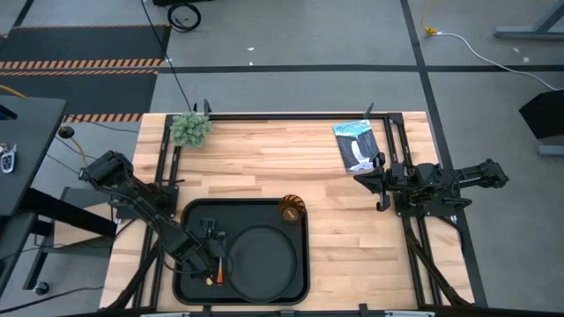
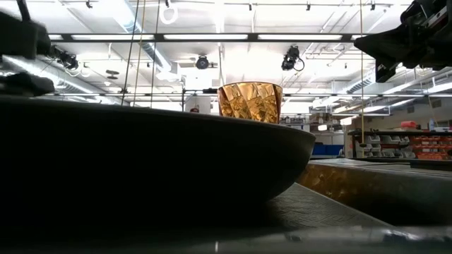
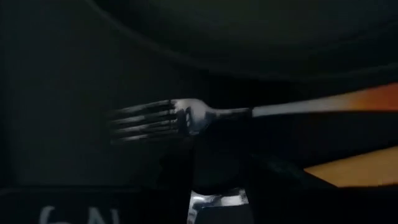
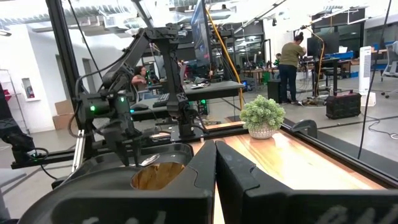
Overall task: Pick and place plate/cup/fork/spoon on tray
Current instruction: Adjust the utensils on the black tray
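Observation:
The black tray (image 1: 242, 211) lies at the table's near edge. The round black plate (image 1: 264, 260) rests flat in its right half, and the amber cup (image 1: 292, 209) stands at its far right corner; the cup also shows in the low view (image 2: 249, 102). The fork (image 3: 180, 117) lies flat on the tray's left part beside the plate, with its orange handle (image 3: 373, 98) stretched out. My left gripper (image 1: 210, 254) hangs low over that part, open over the spoon (image 3: 216, 199). My right gripper (image 1: 381, 180) is shut and empty at the table's right side. My left gripper is over the spoon, fingers pointing down and lying across it. Silver metal (image 3: 216, 199) shows between the fingers and the orange handle (image 3: 354, 171) sticks out to one side. The fingers hide part of the spoon. The spoon lies just beside the fork.
A small green plant (image 1: 190, 129) stands at the table's far left and a dark printed packet (image 1: 356, 145) lies at the far right. Bare wood lies between the tray and the right arm. A person (image 4: 290, 62) stands far off in the room.

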Available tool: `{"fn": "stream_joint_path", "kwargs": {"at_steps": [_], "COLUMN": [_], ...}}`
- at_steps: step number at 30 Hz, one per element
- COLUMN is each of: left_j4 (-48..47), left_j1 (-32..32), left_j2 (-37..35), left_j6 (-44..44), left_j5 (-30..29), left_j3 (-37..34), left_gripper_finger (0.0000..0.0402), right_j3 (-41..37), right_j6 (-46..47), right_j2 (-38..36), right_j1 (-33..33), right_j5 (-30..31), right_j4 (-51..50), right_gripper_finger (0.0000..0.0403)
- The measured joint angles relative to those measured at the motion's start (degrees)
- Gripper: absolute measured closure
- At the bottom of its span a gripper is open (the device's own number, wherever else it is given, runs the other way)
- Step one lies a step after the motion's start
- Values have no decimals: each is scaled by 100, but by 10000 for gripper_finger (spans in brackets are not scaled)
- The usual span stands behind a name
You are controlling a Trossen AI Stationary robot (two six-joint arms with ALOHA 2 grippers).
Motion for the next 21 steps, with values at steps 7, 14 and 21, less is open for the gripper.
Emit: {"fn": "stream_joint_path", "kwargs": {"at_steps": [7,14,21], "left_j4": [-159,-937,-1712], "left_j1": [35,-124,-342], "left_j2": [-393,-533,-531], "left_j6": [144,-229,-778], "left_j5": [-457,89,430], "left_j3": [174,180,161], "left_gripper_finger": [269,269,269], "right_j3": [0,0,0], "right_j6": [0,0,0], "right_j2": [0,0,0], "right_j1": [0,0,2], "right_j5": [1,0,0], "right_j4": [-1,1,1], "right_gripper_finger": [386,386,386]}}
